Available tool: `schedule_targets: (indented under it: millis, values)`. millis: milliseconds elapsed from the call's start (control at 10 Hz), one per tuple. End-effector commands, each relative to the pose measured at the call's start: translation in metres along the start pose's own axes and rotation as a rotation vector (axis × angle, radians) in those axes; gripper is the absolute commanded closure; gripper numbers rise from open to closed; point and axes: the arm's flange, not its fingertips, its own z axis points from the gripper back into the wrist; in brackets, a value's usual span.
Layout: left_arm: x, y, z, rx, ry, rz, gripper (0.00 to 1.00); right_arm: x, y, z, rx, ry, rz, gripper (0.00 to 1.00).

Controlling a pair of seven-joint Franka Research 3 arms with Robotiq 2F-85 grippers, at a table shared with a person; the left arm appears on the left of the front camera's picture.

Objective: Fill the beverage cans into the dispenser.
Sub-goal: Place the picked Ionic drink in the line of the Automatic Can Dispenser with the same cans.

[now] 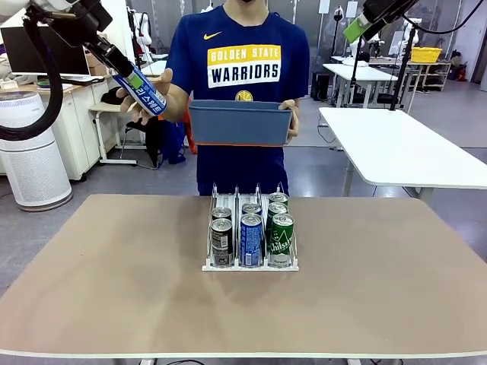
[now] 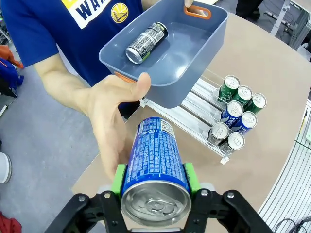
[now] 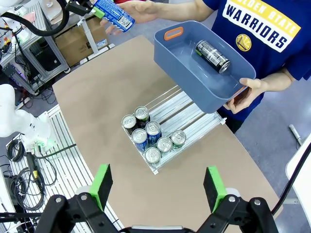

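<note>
The left gripper grasped a blue can at far left, by a person's hand. The right gripper stood released.

Mid-table, the dispenser; above the far edge of the table, a bin.
At the dispenser's near end, seven cans, two deep in the left and middle lanes, three deep in the right lane. In the bin, one can on its side. High at far left, another can in the left gripper, a person's hand just behind it. High at far right, the right gripper.
</note>
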Motion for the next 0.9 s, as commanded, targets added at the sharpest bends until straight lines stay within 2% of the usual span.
schedule_targets:
  millis: [0, 700, 800]
  values:
    - [-0.0002, 0.0012, 0.0022, 0.004, -0.006, 0.004, 1.0, -0.0005, 0.0008, 0.0001, 0.008, 0.006, 0.002, 0.0]
    - [-0.0002, 0.0012, 0.0022, 0.004, -0.006, 0.004, 1.0, -0.0005, 0.0008, 0.0001, 0.008, 0.006, 0.002, 0.0]
    - [0.0, 0.0, 0.0, 0.0, 0.0, 0.0, 0.43, -0.0005, 0.0008, 0.0001, 0.008, 0.006, 0.002, 0.0]
